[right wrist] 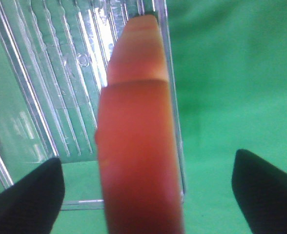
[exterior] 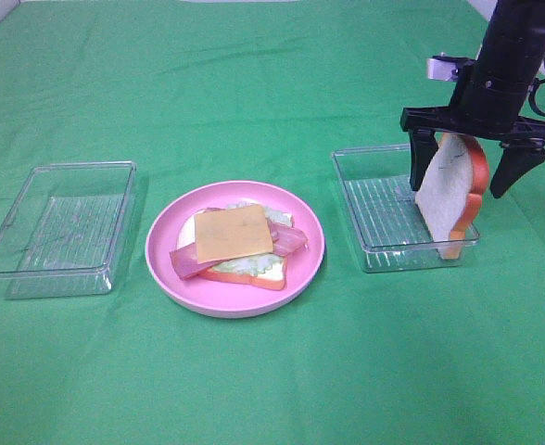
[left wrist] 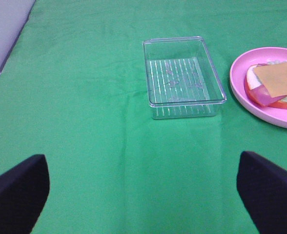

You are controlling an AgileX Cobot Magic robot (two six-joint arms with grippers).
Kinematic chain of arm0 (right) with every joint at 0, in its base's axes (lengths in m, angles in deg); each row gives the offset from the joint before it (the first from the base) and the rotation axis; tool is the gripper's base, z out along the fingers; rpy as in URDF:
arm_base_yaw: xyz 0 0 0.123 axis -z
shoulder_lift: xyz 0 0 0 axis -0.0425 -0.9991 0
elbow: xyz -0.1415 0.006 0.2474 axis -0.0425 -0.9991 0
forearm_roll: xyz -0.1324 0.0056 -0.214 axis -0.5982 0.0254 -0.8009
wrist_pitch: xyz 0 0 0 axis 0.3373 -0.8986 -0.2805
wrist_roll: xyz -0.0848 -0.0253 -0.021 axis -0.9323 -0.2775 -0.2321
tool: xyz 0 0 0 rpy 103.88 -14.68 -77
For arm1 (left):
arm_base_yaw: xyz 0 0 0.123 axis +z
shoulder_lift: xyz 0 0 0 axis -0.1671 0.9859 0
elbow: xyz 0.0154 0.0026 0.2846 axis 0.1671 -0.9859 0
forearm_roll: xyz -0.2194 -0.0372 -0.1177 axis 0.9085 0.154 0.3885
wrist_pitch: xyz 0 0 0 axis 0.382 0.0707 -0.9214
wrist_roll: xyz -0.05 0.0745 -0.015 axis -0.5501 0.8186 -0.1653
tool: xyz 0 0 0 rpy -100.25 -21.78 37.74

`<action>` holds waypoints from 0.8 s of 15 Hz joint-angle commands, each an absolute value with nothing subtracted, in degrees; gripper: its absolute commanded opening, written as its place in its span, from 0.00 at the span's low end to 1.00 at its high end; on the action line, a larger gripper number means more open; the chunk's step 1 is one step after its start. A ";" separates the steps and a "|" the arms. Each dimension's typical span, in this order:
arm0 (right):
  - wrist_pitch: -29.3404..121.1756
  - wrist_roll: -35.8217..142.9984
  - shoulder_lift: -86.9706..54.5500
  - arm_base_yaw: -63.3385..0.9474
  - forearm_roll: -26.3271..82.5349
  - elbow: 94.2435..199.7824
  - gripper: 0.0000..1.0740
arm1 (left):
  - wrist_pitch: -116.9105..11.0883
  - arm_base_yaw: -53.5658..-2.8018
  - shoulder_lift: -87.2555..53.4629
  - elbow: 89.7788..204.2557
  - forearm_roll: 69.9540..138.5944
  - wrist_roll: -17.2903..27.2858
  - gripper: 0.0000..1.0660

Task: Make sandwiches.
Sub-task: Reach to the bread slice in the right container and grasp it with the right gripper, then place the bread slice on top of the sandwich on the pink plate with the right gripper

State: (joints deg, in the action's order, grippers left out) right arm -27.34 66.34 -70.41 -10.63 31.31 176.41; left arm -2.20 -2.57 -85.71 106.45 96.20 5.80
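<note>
From above, we see the right gripper (exterior: pixel 477 156) spread wide around an upright white bread slice with orange-brown crust (exterior: pixel 447 196), its lower edge on the clear plastic rectangular tray's (exterior: pixel 374 243) rim. Our left gripper (left wrist: pixel 143 192) gapes, holding nothing, another clear tray (left wrist: pixel 182 73) ahead. At our right wrist, the crust (right wrist: pixel 138 156) stands between parted fingers (right wrist: pixel 268 187), touching neither.

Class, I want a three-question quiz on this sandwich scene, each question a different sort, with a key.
1. True or false: the cheese slice lies on top of the food on the pink plate.
2. The upright bread slice leans on the rim of: A the left tray, B the right tray, C the plate?
3. Fill in: the right gripper has its jaws ___ on either side of the bread.

Key: 1 true; 2 B; 3 open.
</note>
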 commanded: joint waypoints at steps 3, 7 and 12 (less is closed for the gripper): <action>-32.72 65.71 -70.64 -10.40 30.62 176.06 0.33 | -2.20 -2.46 -86.74 106.34 96.31 5.46 0.92; -32.72 65.82 -70.64 -10.45 30.40 176.06 0.14 | -2.20 -2.46 -86.74 106.34 96.31 5.46 0.92; -33.47 66.28 -70.47 -10.45 30.40 176.18 0.00 | -2.20 -2.46 -86.74 106.34 96.31 5.46 0.92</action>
State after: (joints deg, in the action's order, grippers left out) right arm -27.34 66.34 -70.35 -10.63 30.74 176.41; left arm -2.20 -2.57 -85.71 106.45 96.20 5.80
